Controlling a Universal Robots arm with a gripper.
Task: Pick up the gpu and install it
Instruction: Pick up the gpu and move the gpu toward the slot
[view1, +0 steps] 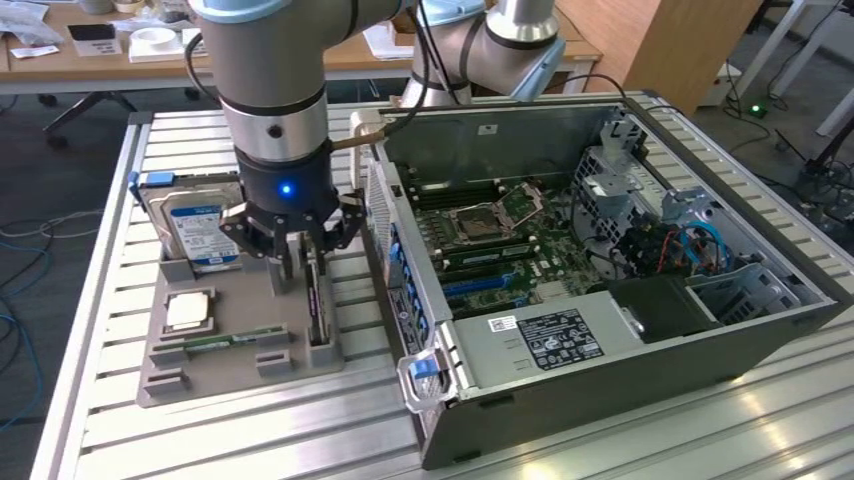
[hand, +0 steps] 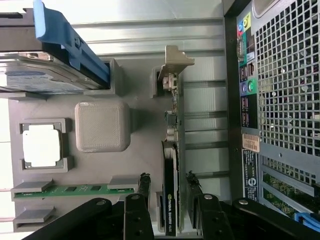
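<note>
Hanging partly open, nothing clamped, the black two-fingered gripper (hand: 168, 182) is set astride the thin black gpu (hand: 173, 150), stood on edge in the grey plastic tray (view1: 227, 375) beside the open metal computer case (view1: 601, 345); closure is best made centred, square to the board
</note>
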